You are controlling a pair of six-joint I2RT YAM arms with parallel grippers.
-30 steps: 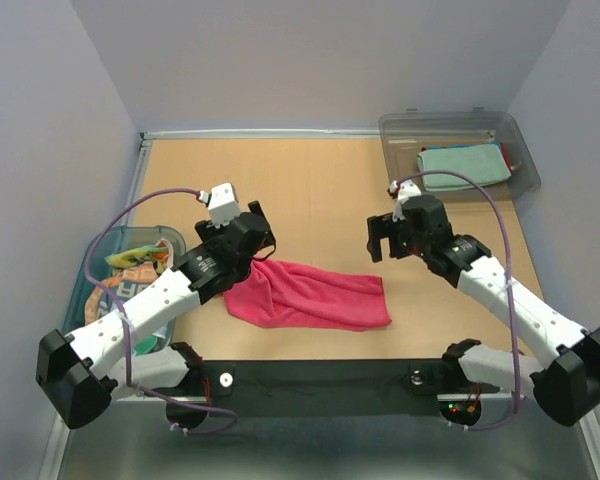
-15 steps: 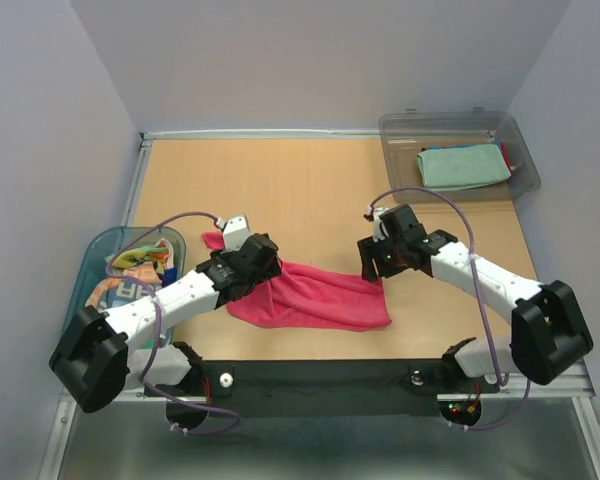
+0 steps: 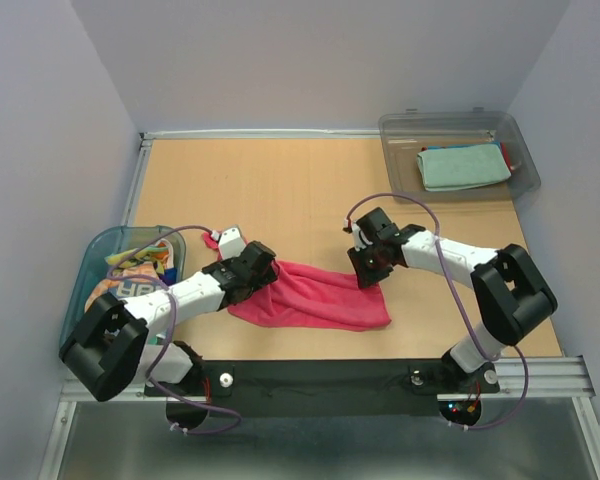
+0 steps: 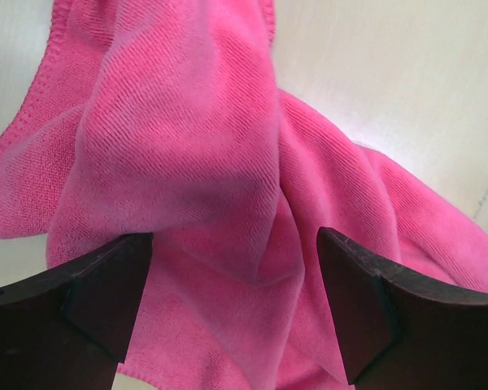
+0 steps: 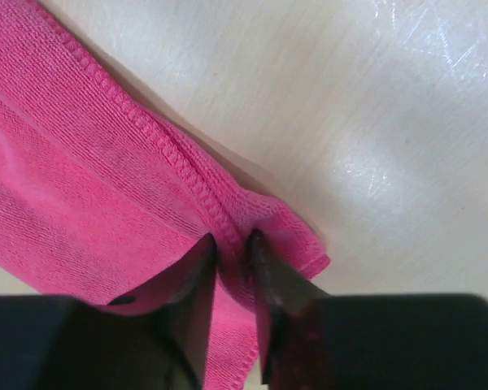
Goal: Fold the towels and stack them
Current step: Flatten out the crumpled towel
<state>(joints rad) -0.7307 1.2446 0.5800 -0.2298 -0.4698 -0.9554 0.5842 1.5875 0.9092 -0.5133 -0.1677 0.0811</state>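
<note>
From above, the pink towel point(image 3: 315, 295) lies rumpled on the table point(image 3: 300, 190), near the front edge, between the two arms. The left pincer point(image 3: 263, 272) sits low at the towel's bunched left end. The right pincer point(image 3: 368, 272) sits at its far right corner. A teal towel point(image 3: 463, 166) lies folded in the clear bin point(image 3: 400, 135) at the back right. More coloured towels point(image 3: 130, 268) sit in the blue-rimmed tub point(image 3: 98, 248) on the left. In the left wrist view, the left pincer is spread wide, and a fat hump of pink cloth rises between its fingers point(image 4: 81, 317), not pinched yet. In the right wrist view, the right pincer is pressed together on the stitched edge right by the corner, with a thin bit of cloth caught in between. The towel looks soft, light and floppy, so it will likely sag and crumple wherever nothing holds it. The best places to hold seem to be the corners and the stitched hem, one at each end, so it can be pulled flat.
</note>
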